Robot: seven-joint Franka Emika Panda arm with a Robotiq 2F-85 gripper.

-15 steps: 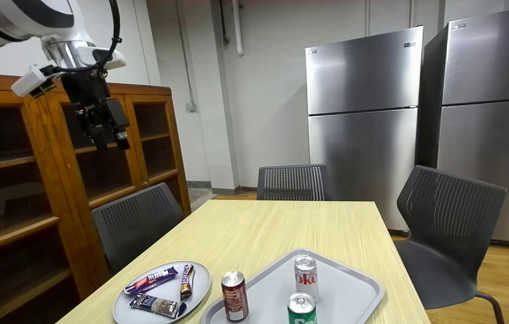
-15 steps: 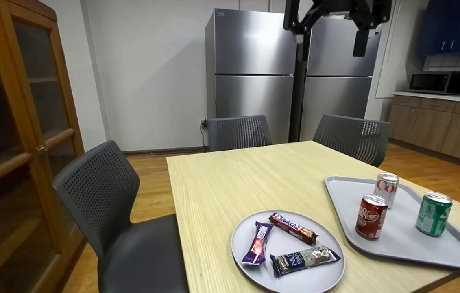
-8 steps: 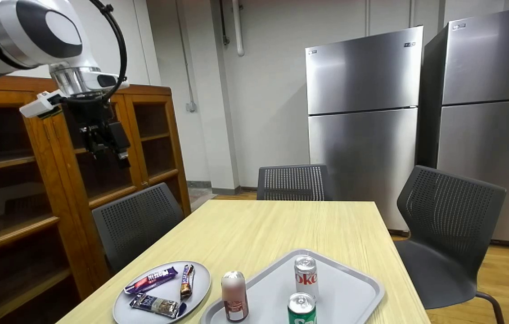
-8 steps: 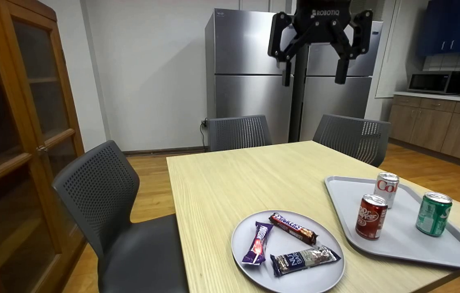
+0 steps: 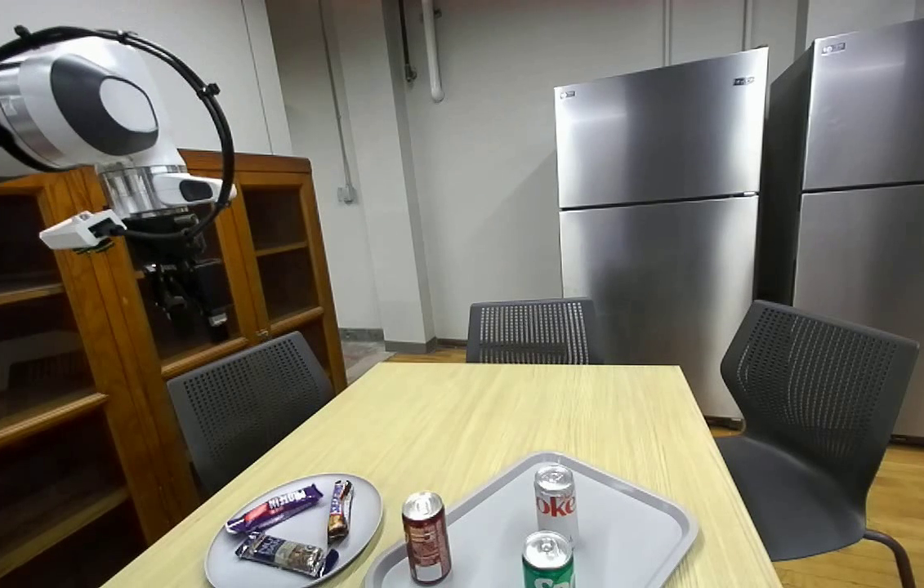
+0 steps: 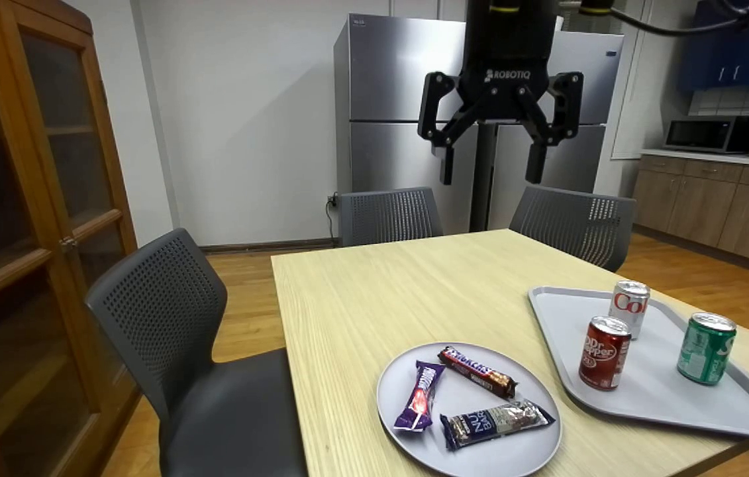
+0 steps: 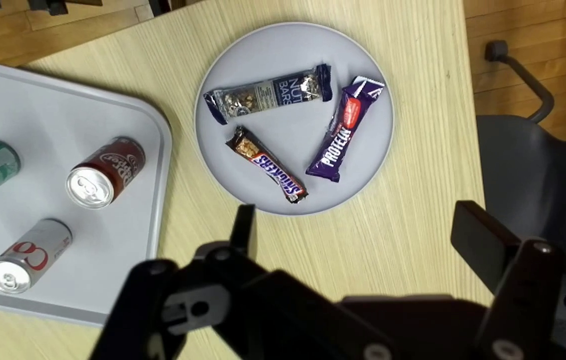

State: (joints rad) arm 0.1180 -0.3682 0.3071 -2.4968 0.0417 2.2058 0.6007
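Claw [image 6: 490,176] is held above the tabletop [image 6: 381,285], jaws spread, empty. Early stage judged: Snickers bar [image 7: 268,166], nut bar [image 7: 268,95] and protein bar [image 7: 346,131] are seen ungrasped on plate [image 7: 297,141].

Gripper [image 6: 490,175] coloured black, protein bar [image 7: 345,131] wrapped in purple and red, plate [image 7: 293,132] tinted pale grey, table [image 7: 428,125] grained pale yellow

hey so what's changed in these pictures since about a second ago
The gripper has come down toward the table, drifting slightly to picture left in an exterior view. Nothing was grasped or let go; it is open and empty. The plate with its three snack bars and the tray with its three cans stayed put.
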